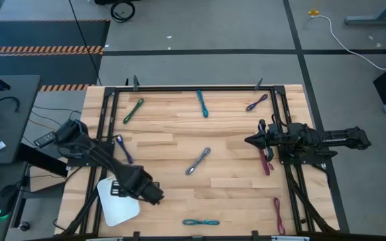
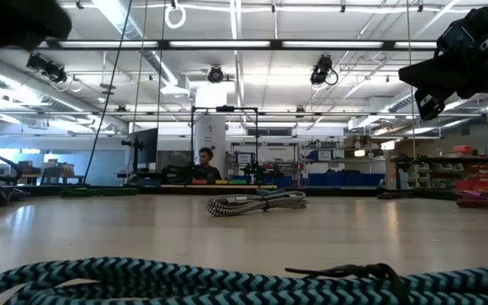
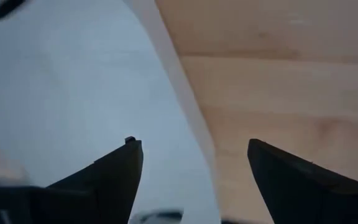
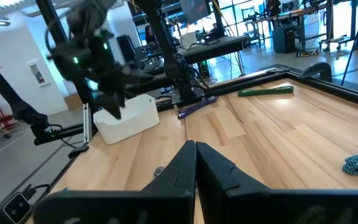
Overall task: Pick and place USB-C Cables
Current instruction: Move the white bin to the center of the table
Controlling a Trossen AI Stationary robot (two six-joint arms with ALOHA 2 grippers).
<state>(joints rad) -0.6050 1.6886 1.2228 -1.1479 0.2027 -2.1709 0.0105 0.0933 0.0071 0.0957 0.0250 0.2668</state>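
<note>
Several short cable bundles lie flat on the wooden table: green [image 1: 133,110], teal [image 1: 202,104], purple [image 1: 256,102], blue-purple [image 1: 124,148], grey [image 1: 198,161], magenta [image 1: 267,162], a second magenta [image 1: 278,214] and a second teal [image 1: 201,221]. My left gripper [image 1: 156,195] hangs open over the right rim of the white tray [image 1: 116,209], pointing down, with nothing between its fingers [image 3: 120,168]. My right gripper [image 1: 250,140] waits shut and level at the table's right side, above the magenta cable.
A black frame [image 1: 193,88] runs along the table's far edge and down both sides. In the low view the near teal cable [image 2: 185,284] fills the foreground and the grey one [image 2: 257,203] lies mid-table. A person sits far off in the room [image 2: 203,161].
</note>
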